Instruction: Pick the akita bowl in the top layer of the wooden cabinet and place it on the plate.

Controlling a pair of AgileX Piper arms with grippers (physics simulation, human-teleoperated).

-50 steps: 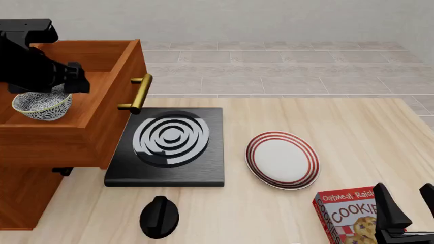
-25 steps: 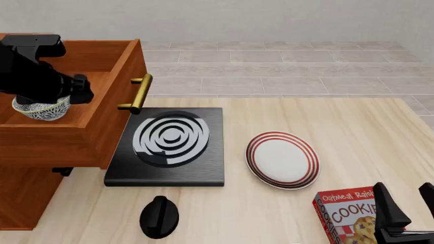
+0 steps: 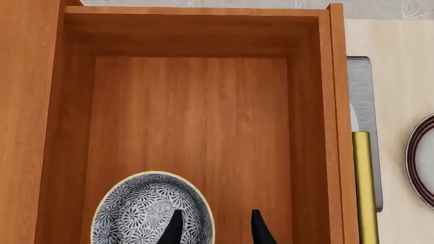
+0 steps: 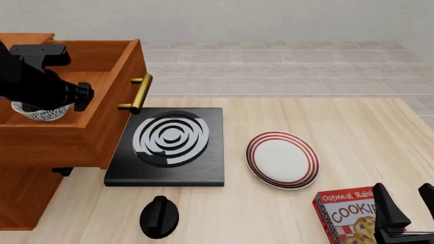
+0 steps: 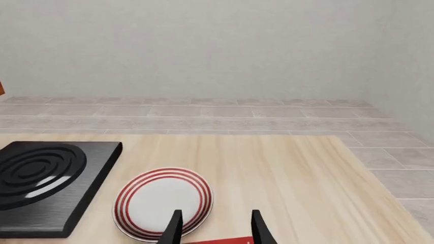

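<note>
Reddish-brown wood across nearly the whole left wrist view: looked straight down into the top layer (image 3: 190, 117), pulled out and open. Found the akita bowl (image 3: 142, 213) upright on the drawer floor, close to one side wall. Straddled the bowl's rim with the left gripper (image 3: 215, 231), jaws parted, one fingertip over the bowl's inside and the other outside it above bare wood. Could not tell whether either fingertip touched the rim. Caught the brass handle (image 3: 363, 188) along the drawer front, and beyond it a sliver of the plate (image 3: 422, 168).

From the front view, saw the left arm reaching down into the top layer (image 4: 101, 117) of the wooden cabinet (image 4: 20, 198), hiding the gripper's fingers. Glimpsed only part of the akita bowl (image 4: 30, 112) under the arm, inside the drawer. Placed the black slab (image 4: 169, 152) just beside the cabinet on the table (image 4: 339, 117), and the plate (image 4: 282, 159) just to the right of the slab, bare. Noted a black knob (image 4: 159, 216) nearer the camera, and the right gripper (image 4: 409, 203) low at the right, beside a cookie box (image 4: 346, 213).

Through the right wrist view, showed the right gripper (image 5: 215, 229) spread apart and holding nothing, low over the table, with the plate (image 5: 162, 203) ahead of it and the black slab (image 5: 48, 178) beside the plate.
</note>
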